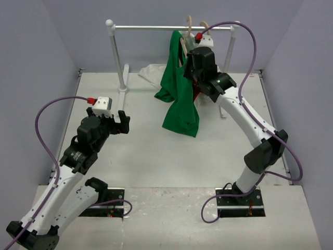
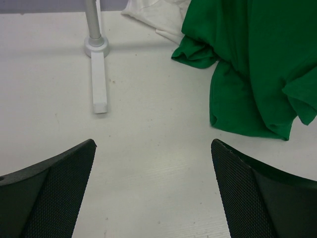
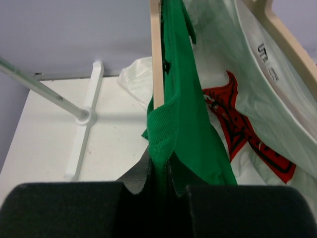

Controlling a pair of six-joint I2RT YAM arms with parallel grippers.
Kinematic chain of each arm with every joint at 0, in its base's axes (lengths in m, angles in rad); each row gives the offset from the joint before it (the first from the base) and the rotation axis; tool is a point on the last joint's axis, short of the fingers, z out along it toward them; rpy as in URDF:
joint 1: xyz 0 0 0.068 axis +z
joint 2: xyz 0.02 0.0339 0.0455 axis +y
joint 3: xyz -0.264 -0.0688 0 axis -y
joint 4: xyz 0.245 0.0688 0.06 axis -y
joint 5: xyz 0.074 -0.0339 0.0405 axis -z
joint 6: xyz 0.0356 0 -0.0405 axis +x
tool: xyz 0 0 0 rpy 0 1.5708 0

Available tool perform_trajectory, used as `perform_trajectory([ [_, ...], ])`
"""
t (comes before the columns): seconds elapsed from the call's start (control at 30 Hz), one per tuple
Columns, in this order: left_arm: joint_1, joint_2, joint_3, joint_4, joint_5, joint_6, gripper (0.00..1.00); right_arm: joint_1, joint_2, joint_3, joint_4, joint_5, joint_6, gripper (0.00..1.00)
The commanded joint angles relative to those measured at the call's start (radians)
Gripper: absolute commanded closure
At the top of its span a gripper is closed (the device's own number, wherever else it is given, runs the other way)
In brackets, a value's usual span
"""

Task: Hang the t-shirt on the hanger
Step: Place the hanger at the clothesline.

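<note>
The green t-shirt (image 1: 178,101) hangs from the rail on the pale wooden hanger (image 1: 189,24), its lower part draped onto the table. In the right wrist view one hanger arm (image 3: 157,59) runs down inside the shirt (image 3: 190,114). My right gripper (image 1: 187,67) is shut on the shirt's ribbed collar edge (image 3: 161,163), right below the hanger arm. My left gripper (image 1: 123,122) is open and empty, well above the table, left of the shirt. Its wrist view (image 2: 153,188) shows the shirt's hem (image 2: 252,74) ahead to the right.
A white t-shirt with a red print (image 3: 257,99) hangs on a second wooden hanger (image 1: 204,25) just right of the green one. The rail (image 1: 156,27) stands on a white post (image 1: 117,57) with a foot (image 2: 99,84). White cloth (image 1: 151,73) lies behind.
</note>
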Motion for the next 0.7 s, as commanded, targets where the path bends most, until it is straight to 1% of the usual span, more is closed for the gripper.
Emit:
perform_trajectory([
  [0.0,0.001,-0.026,-0.029,0.037,0.017,0.034,0.0,0.002,0.078,0.173,0.087,0.045,-0.054,1.0],
  [0.03,0.001,-0.026,-0.029,0.036,0.017,0.034,0.0,0.002,0.081,0.174,0.079,0.044,-0.062,1.0],
  [0.1,0.001,-0.028,-0.035,0.034,0.017,0.035,0.0,0.002,0.125,0.23,0.072,0.04,-0.083,1.0],
  [0.2,0.001,-0.029,-0.039,0.03,0.021,0.034,0.0,0.0,0.17,0.247,0.054,0.038,-0.086,1.0],
  [0.3,0.002,-0.034,-0.044,0.018,0.01,0.027,0.0,0.001,0.17,0.19,0.07,0.036,-0.066,1.0],
  [0.57,0.001,-0.026,-0.05,-0.025,-0.132,-0.015,0.0,0.003,0.127,0.027,0.123,0.045,0.021,1.0],
  [0.67,0.002,-0.018,-0.049,-0.023,-0.135,-0.017,0.0,0.004,0.099,-0.013,0.138,0.037,0.042,1.0],
])
